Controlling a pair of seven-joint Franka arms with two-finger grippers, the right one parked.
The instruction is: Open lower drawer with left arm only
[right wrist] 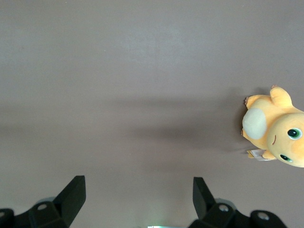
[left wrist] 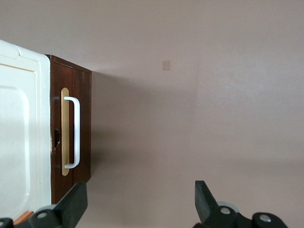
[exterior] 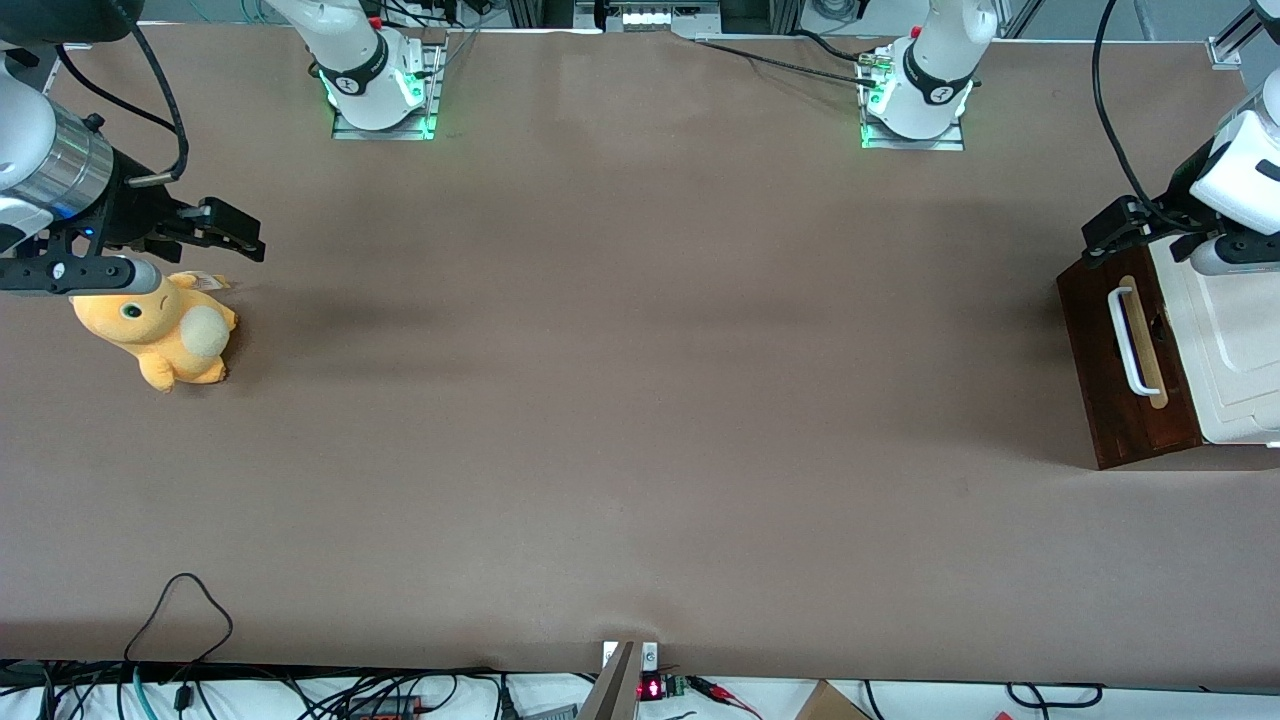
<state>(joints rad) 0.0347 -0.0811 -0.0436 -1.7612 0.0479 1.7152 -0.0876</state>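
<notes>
The left arm's tool (exterior: pixel 1105 238), fingers (left wrist: pixel 76 202) spread wide, hangs above the lower drawer (exterior: pixel 1120 365) at the working arm's end of the tabletop (exterior: pixel 640 400), apart from its white bar handle (left wrist: pixel 73 132); the drawer sits shut.

No readable text, label, brand or number is shown on the lower drawer (exterior: pixel 1128 352), the gripper (left wrist: pixel 140 202) or the table (exterior: pixel 640 400); nothing legible is found in any view.
</notes>
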